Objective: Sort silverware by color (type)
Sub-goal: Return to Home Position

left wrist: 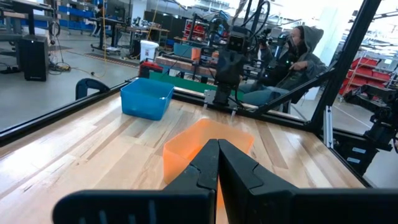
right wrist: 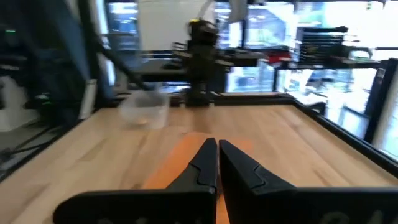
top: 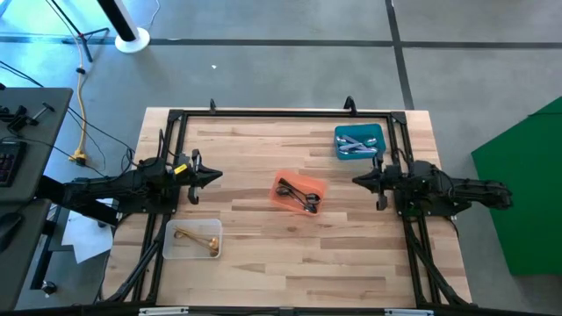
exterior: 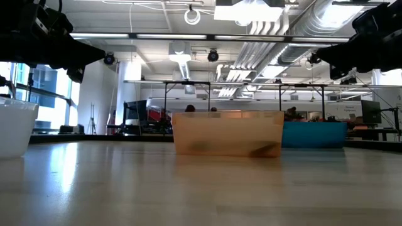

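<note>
Three bins stand on the wooden table. The orange bin (top: 300, 193) at the middle holds black silverware (top: 299, 194). At the far right, the blue bin (top: 359, 141) holds silver pieces (top: 357, 145). A clear bin (top: 192, 238) at the near left holds gold pieces (top: 198, 239). My left gripper (top: 219, 175) is shut and level at the table's left side, pointing toward the orange bin (left wrist: 205, 143). My right gripper (top: 356, 180) is shut and level at the right side, pointing toward the same bin (right wrist: 186, 155). Neither has anything between its fingers.
A black frame (top: 281, 112) runs around the table's edges. Bare wood lies between the bins and along the near edge. A person (left wrist: 292, 56) sits beyond the table's right side, behind my right arm.
</note>
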Robot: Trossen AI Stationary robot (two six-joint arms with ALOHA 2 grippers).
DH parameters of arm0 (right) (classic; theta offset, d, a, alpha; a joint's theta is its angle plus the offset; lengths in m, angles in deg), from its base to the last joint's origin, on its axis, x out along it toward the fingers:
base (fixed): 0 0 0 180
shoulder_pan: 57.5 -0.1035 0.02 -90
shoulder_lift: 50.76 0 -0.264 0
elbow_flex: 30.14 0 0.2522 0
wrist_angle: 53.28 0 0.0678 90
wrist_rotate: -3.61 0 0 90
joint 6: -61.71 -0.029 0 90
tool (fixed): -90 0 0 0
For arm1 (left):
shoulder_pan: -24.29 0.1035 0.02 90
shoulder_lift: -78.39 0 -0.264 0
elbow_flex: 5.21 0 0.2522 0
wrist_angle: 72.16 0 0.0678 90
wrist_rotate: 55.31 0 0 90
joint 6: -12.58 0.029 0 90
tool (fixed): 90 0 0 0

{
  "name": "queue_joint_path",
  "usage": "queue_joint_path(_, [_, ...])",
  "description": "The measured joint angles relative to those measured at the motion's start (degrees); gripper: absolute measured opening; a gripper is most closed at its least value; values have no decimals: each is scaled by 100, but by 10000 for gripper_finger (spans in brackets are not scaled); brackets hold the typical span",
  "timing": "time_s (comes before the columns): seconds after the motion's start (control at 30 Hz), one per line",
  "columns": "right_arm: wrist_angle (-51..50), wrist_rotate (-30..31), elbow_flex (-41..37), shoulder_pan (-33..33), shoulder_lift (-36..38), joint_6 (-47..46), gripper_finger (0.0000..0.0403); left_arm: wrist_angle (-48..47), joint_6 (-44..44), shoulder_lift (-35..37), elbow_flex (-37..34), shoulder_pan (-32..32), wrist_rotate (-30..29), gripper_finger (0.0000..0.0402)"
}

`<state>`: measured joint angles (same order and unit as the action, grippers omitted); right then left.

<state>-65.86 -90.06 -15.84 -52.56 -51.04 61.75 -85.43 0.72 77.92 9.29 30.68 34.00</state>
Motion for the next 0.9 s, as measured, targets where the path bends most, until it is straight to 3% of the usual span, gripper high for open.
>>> queue_joint_path(0.9, [27, -62, -2, -12, -7, -1, 0, -1, 0, 0, 0, -1, 0, 1])
